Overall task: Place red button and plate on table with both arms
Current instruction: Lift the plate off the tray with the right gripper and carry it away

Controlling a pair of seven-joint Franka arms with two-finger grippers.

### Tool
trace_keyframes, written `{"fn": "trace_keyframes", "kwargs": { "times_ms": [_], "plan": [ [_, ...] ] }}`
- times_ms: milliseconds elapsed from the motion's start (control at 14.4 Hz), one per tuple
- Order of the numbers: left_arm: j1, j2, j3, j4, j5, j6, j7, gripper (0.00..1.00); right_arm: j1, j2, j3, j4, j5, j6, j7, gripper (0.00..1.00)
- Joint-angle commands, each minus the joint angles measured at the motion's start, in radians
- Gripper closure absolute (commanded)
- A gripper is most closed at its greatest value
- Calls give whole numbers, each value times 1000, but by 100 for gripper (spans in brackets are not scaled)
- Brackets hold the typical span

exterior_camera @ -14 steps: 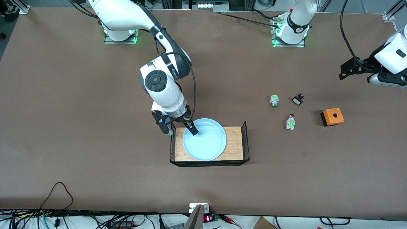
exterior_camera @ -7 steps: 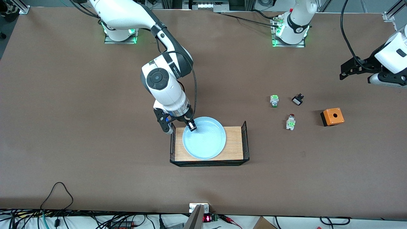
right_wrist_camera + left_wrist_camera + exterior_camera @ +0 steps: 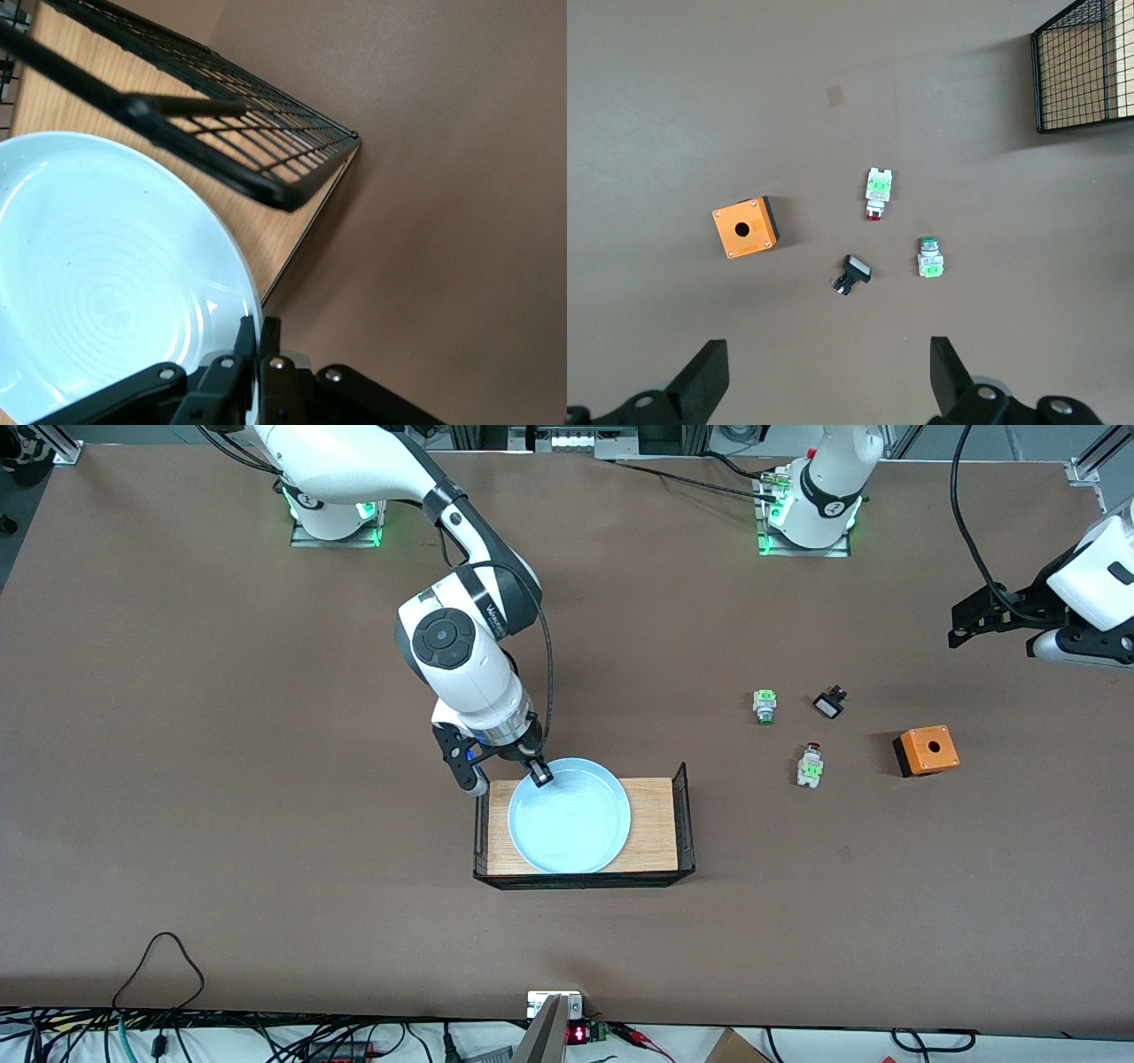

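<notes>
Right wrist view: right gripper (image 3: 258, 341) pinches the plate (image 3: 106, 283) rim over the tray (image 3: 656, 828) — lift clear next; left gripper (image 3: 824, 376), spread, waits above the red button (image 3: 876, 190).

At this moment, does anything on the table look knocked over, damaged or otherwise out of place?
Nothing looks spilled or broken. The plate sits in the wooden tray, its rim pinched by the shut right gripper. The red button lies on its side on the table, as does the green one. The left gripper hangs open above them.
</notes>
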Motion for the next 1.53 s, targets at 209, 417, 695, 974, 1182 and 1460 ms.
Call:
{"fn": "trace_keyframes", "kwargs": {
  "times_ms": [209,417,695,974,1182,1460],
  "plan": [
    [9,15,0,32,-13,-24,17,0,27,-18,-6,10,0,10,-1,100],
    [9,15,2,32,-13,-24,17,0,28,-78,-6,6,3,-5,1,100],
    [10,16,2,32,-14,-26,17,0,16,-179,-6,1,7,-132,-65,100],
    [10,16,2,32,-14,-32,18,0,-42,-283,-6,-14,13,-306,-258,100],
    [10,18,3,32,-14,-32,18,0,-87,-332,-8,-20,7,-470,-460,100],
    [10,18,3,32,-14,-32,18,0,-188,-394,-8,-68,5,-587,-719,100]
  ]
}}
